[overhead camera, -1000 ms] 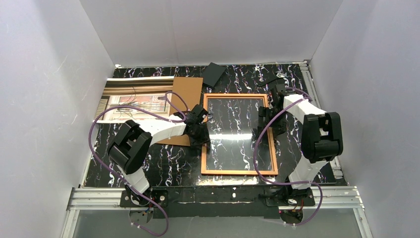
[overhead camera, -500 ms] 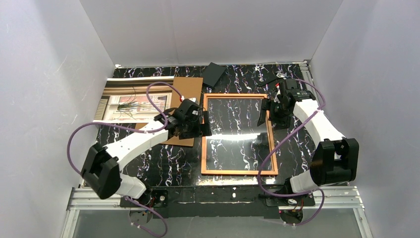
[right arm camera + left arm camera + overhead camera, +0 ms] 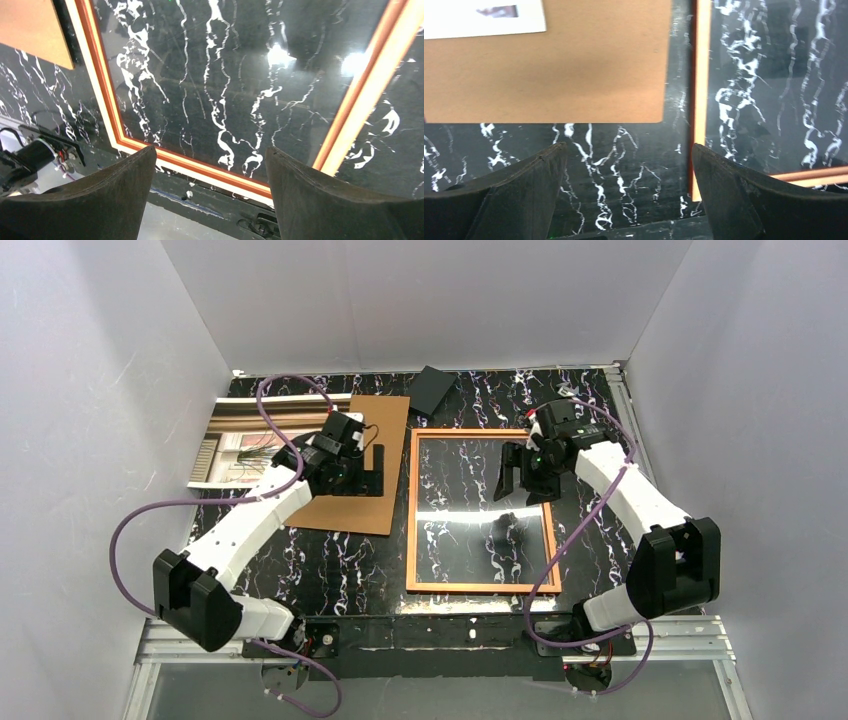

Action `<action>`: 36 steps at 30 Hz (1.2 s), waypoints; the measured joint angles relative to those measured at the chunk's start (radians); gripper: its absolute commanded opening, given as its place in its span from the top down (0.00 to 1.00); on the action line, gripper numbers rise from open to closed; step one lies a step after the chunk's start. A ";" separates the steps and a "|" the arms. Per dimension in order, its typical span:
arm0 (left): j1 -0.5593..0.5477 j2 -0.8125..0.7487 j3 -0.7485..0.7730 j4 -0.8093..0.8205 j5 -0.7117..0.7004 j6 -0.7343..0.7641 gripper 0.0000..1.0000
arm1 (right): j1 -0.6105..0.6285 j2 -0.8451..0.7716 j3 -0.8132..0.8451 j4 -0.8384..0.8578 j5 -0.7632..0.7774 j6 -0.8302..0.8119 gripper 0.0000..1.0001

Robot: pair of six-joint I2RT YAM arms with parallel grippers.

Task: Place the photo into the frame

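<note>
photo (image 3: pixel 235 447) lies left of left end effector (image 3: pixel 375 472)

A brown board (image 3: pixel 390 418) lies between the photo (image 3: pixel 235 445) and the frame (image 3: pixel 411 540). Only a narrow strip of table (image 3: pixel 340 565) parts board from frame. White walls (image 3: pixel 430 300) close in three sides.

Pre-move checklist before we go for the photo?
1. Left gripper open and empty: ok.
2. Right gripper open and empty: ok.
3. Frame lying flat: ok.
4. Photo clear of board: not ok, they overlap.
5. Frame opening empty: ok.
6. Right gripper clear of frame: not ok, it hangs over the far right corner.
</note>
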 measured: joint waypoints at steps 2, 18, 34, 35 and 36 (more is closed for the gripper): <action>0.048 0.005 0.000 -0.019 0.004 0.016 0.04 | 0.023 0.002 0.000 0.001 -0.005 0.004 0.13; 0.501 0.041 -0.178 0.130 0.363 -0.150 0.07 | 0.248 0.243 0.235 0.093 -0.110 0.119 0.15; 0.666 0.278 -0.001 0.212 0.384 -0.182 0.22 | 0.375 0.784 0.764 0.280 -0.317 0.314 0.18; 0.666 0.306 0.035 0.209 0.376 -0.171 0.22 | 0.378 0.819 0.790 0.302 -0.335 0.340 0.18; 0.666 0.333 0.066 0.205 0.373 -0.162 0.22 | 0.381 0.857 0.818 0.326 -0.353 0.366 0.18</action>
